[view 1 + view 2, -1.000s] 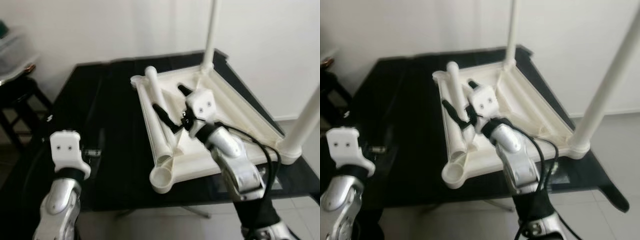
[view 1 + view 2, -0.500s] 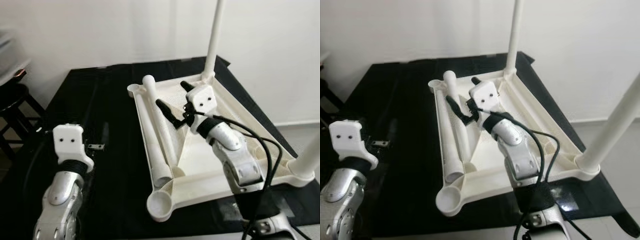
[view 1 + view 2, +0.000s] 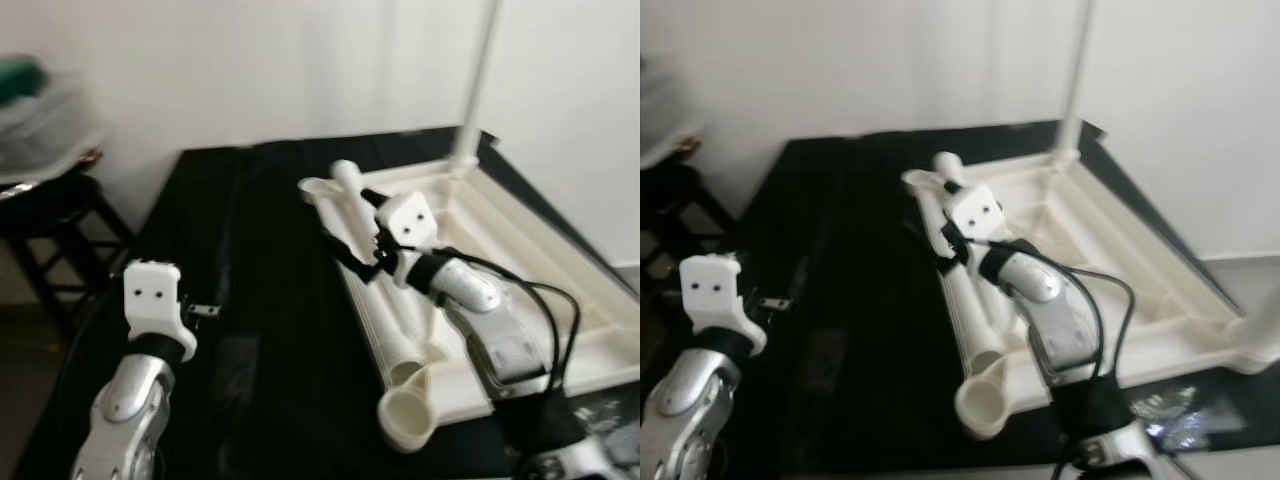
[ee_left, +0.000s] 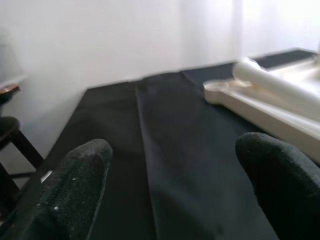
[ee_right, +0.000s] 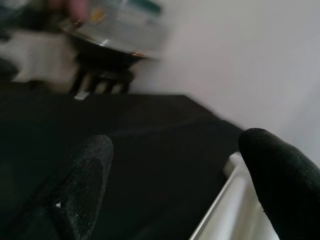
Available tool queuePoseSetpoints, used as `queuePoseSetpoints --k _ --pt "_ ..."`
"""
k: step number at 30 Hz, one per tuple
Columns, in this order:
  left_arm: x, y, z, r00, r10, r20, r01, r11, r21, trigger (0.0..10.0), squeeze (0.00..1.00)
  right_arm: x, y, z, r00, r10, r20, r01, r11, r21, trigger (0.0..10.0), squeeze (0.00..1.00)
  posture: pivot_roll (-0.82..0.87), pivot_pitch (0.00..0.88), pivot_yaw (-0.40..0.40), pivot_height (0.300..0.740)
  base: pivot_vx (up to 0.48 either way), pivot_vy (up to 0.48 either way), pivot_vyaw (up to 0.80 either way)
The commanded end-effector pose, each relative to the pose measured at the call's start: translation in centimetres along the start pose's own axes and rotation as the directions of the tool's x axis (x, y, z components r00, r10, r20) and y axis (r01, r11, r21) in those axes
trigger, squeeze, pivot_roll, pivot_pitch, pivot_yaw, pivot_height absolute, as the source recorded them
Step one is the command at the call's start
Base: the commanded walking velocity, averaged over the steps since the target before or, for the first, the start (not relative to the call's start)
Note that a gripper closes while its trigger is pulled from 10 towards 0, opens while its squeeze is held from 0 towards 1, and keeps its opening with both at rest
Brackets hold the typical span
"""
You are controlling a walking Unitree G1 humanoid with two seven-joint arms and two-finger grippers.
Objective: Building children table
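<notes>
Left eye view: right gripper (image 3: pixel 360 232), fingers spread (empty), over loose leg (image 3: pixel 375 270); left gripper (image 4: pixel 170 165) likewise gapes.

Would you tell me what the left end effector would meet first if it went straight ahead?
Probably the black table: the left end effector points low across it, open, the white tabletop frame off to one side.
</notes>
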State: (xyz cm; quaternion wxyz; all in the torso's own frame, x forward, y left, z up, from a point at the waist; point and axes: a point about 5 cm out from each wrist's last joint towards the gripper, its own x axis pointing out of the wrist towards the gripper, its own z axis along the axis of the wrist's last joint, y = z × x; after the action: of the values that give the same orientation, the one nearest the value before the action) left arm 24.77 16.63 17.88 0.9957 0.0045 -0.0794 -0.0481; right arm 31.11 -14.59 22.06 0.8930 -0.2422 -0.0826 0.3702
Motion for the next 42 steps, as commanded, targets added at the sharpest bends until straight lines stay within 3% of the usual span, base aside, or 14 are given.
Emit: queuePoseSetpoints --k 1,3,6,8,14,15,17,26,30,32,34,42 --pt "-0.2 0.1 -0.1 1.000 -0.011 -0.016 0.012 1.000 0.012 10.0 0.00 -0.5 0.1 0.5 0.997 0.077 0.013 -0.077 0.997 -0.021 10.0 0.00 -0.06 0.099 0.066 0.740 0.000 0.480 0.00" --pt "-0.2 0.1 -0.1 1.000 -0.011 -0.016 0.012 1.000 0.012 10.0 0.00 -0.5 0.1 0.5 0.997 0.077 0.013 -0.077 0.997 -0.021 10.0 0.00 -0.06 0.099 0.066 0.740 0.000 0.480 0.00" --pt "-0.3 -0.4 -0.3 0.998 -0.053 -0.025 0.053 0.999 0.006 10.0 0.00 -2.3 -1.3 0.0 0.997 0.059 -0.049 -0.061 0.997 -0.044 10.0 0.00 -0.07 0.101 0.071 0.740 0.000 0.000 -0.17" --pt "-0.3 -0.5 -0.4 0.997 -0.068 -0.029 0.068 0.998 0.009 10.0 0.00 -2.6 -1.4 -0.1 0.997 0.058 -0.058 -0.060 0.998 -0.031 10.0 0.00 -0.07 0.102 0.073 0.740 0.000 0.000 -0.66" --pt "-0.2 -1.1 -0.7 0.993 -0.109 -0.038 0.110 0.994 0.013 10.0 0.00 -3.2 -0.4 0.1 0.986 0.153 -0.064 -0.155 0.987 -0.033 10.0 0.00 -0.08 0.100 0.081 0.740 0.000 0.000 -0.80" --pt "-0.3 -1.2 -0.7 0.991 -0.126 -0.042 0.127 0.992 0.019 10.0 0.00 -3.9 -0.5 -0.1 0.969 0.214 -0.120 -0.225 0.971 -0.080 10.0 0.00 -0.08 0.100 0.079 0.740 0.000 0.000 -0.80" --pt "-0.4 -1.3 -0.8 0.990 -0.132 -0.044 0.133 0.991 0.022 10.0 0.00 -4.2 -0.8 -0.2 0.961 0.232 -0.153 -0.249 0.963 -0.105 10.0 0.00 -0.08 0.100 0.077 0.740 0.000 0.000 -0.80" --pt "-0.4 -1.3 -0.8 0.990 -0.132 -0.044 0.133 0.991 0.022 10.0 0.00 -4.2 -0.8 -0.2 0.961 0.232 -0.153 -0.249 0.963 -0.105 10.0 0.00 -0.08 0.100 0.077 0.740 0.000 0.000 -0.80" --pt "-0.7 -1.8 -1.3 0.987 -0.149 -0.062 0.152 0.988 0.039 10.0 0.00 -5.6 -2.3 -0.8 0.915 0.264 -0.306 -0.332 0.923 -0.195 10.0 0.00 -0.07 0.108 0.066 0.740 0.000 0.000 -0.80" --pt "-0.7 -1.8 -1.3 0.987 -0.149 -0.062 0.152 0.988 0.039 10.0 0.00 -5.6 -2.3 -0.8 0.915 0.264 -0.306 -0.332 0.923 -0.195 10.0 0.00 -0.07 0.108 0.066 0.740 0.000 0.000 -0.80" --pt "-1.0 -2.1 -1.8 0.984 -0.156 -0.091 0.162 0.985 0.061 10.0 0.00 -6.9 -3.4 -0.7 0.871 0.306 -0.385 -0.403 0.893 -0.202 10.0 0.00 -0.07 0.110 0.067 0.740 0.000 0.000 -0.80" --pt "-1.2 -2.1 -2.7 0.981 -0.149 -0.122 0.161 0.982 0.096 10.0 0.00 -7.8 -4.1 0.6 0.839 0.375 -0.395 -0.477 0.855 -0.203 10.0 0.00 -0.08 0.111 0.064 0.740 0.000 0.000 -0.80"
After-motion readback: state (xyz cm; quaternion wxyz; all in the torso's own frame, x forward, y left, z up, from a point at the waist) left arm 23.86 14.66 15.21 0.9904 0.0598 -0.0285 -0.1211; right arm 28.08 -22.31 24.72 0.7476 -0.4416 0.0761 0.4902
